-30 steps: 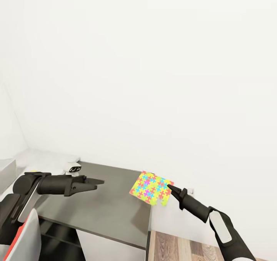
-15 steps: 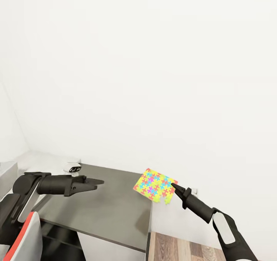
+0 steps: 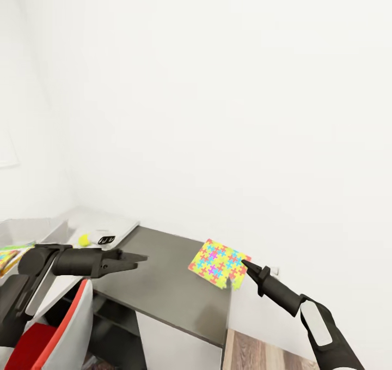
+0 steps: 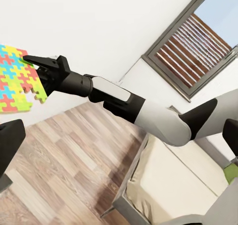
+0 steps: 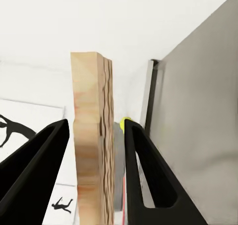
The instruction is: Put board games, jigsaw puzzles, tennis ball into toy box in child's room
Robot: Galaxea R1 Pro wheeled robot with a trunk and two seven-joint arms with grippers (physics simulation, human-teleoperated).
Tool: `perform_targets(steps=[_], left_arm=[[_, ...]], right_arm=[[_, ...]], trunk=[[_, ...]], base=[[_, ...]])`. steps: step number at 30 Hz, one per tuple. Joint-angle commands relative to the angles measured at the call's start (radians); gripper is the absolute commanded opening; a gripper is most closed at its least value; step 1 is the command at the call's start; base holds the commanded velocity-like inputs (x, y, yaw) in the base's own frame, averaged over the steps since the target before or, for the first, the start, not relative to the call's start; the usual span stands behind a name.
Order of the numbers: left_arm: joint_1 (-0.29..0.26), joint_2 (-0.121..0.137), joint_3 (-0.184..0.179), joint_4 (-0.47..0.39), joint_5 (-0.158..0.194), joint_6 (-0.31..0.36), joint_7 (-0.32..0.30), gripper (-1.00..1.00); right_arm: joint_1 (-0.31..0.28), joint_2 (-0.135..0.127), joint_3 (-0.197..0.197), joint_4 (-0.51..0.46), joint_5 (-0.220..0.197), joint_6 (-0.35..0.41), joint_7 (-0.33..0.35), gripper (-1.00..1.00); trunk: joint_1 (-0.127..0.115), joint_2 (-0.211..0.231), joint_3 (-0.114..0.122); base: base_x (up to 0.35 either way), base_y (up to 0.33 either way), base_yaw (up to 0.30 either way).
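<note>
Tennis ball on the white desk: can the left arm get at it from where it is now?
Probably yes. The tennis ball lies in the open on the table, just beyond the left gripper, which holds nothing. A white box sits beside it.

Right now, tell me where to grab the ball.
Pinch the ball across its middle, coming from above. It is round and rests on the desk. The left hand is likely best; the right hand holds the jigsaw.
</note>
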Motion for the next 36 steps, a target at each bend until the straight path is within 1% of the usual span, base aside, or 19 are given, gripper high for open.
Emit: perform_targets(steps=[1, 9, 11, 12, 13, 15, 16, 17, 19, 20, 24, 27, 29, 32, 36], left_arm=[[-0.001, 0.001, -0.002, 0.0, 0.001, 0.011, -0.004, 1.0], [-0.001, 0.002, -0.002, 0.001, 0.0, 0.01, -0.004, 1.0], [-0.002, 0.004, 0.001, 0.004, 0.0, 0.01, -0.004, 1.0], [-0.002, 0.01, 0.008, 0.005, 0.0, 0.01, -0.004, 1.0], [-0.001, 0.025, 0.028, 0.007, 0.001, 0.01, -0.004, 1.0], [0.0, 0.051, 0.063, 0.009, 0.003, 0.009, -0.004, 1.0], [0.001, 0.075, 0.09, 0.011, 0.007, 0.009, -0.004, 1.0], [0.001, 0.083, 0.098, 0.011, 0.008, 0.009, -0.004, 1.0], [0.005, 0.113, 0.12, 0.012, 0.011, 0.009, -0.004, 1.0], [0.008, 0.124, 0.127, 0.013, 0.011, 0.009, -0.004, 1.0], [0.019, 0.154, 0.159, 0.023, 0.011, 0.009, -0.004, 1.0], [0.02, 0.162, 0.194, 0.047, 0.011, 0.008, -0.004, 1.0], [0.021, 0.164, 0.209, 0.058, 0.011, 0.007, -0.004, 1.0], [0.021, 0.165, 0.22, 0.065, 0.01, 0.006, -0.004, 1.0], [0.021, 0.165, 0.223, 0.068, 0.008, 0.005, -0.004, 1.0]], right_arm=[[0.0, 0.0, -0.002, 0.0, 0.002, 0.005, 0.003, -1.0], [-0.001, 0.0, 0.002, -0.006, 0.005, 0.005, 0.003, -1.0], [0.0, 0.0, 0.005, -0.038, 0.006, 0.007, 0.003, -1.0], [0.002, -0.001, 0.006, -0.061, 0.006, 0.008, 0.003, -1.0], [0.005, -0.001, 0.007, -0.102, 0.006, 0.01, 0.002, -1.0], [0.009, -0.002, 0.008, -0.143, 0.006, 0.013, 0.0, -1.0], [0.01, -0.002, 0.008, -0.16, 0.006, 0.015, 0.0, -1.0], [0.01, -0.002, 0.008, -0.163, 0.006, 0.015, 0.0, -1.0], [0.011, -0.002, 0.008, -0.172, 0.006, 0.016, 0.0, -1.0], [0.012, -0.002, 0.008, -0.174, 0.006, 0.017, 0.0, -1.0], [0.012, -0.002, 0.008, -0.177, 0.007, 0.017, 0.0, -1.0], [0.012, -0.002, 0.008, -0.179, 0.008, 0.017, 0.0, -1.0], [0.012, -0.002, 0.008, -0.179, 0.009, 0.017, 0.0, -1.0], [0.012, -0.002, 0.009, -0.18, 0.009, 0.016, 0.0, -1.0], [0.012, -0.002, 0.009, -0.18, 0.011, 0.015, 0.0, -1.0]], trunk=[[-0.004, 0.006, 0.003], [-0.035, 0.062, 0.032], [-0.042, 0.076, 0.038], [-0.046, 0.083, 0.042], [-0.05, 0.09, 0.045], [-0.058, 0.104, 0.051], [-0.062, 0.111, 0.054], [-0.065, 0.118, 0.057], [-0.073, 0.132, 0.064], [-0.077, 0.139, 0.067], [-0.092, 0.167, 0.079], [-0.104, 0.188, 0.089], [-0.111, 0.202, 0.095], [-0.123, 0.223, 0.104], [-0.138, 0.251, 0.117]], base=[[-0.048, 0.0, 0.273], [-0.01, 0.0, 0.275], [-0.001, 0.0, 0.281], [0.0, 0.0, 0.283], [0.0, 0.0, 0.285], [0.0, 0.0, 0.286], [0.0, 0.0, 0.286], [0.0, 0.0, 0.286], [0.0, 0.0, 0.286], [0.0, 0.0, 0.286], [0.0, 0.0, 0.287], [0.0, 0.0, 0.287], [0.0, 0.0, 0.287], [0.0, 0.0, 0.287], [0.0, 0.0, 0.287]])
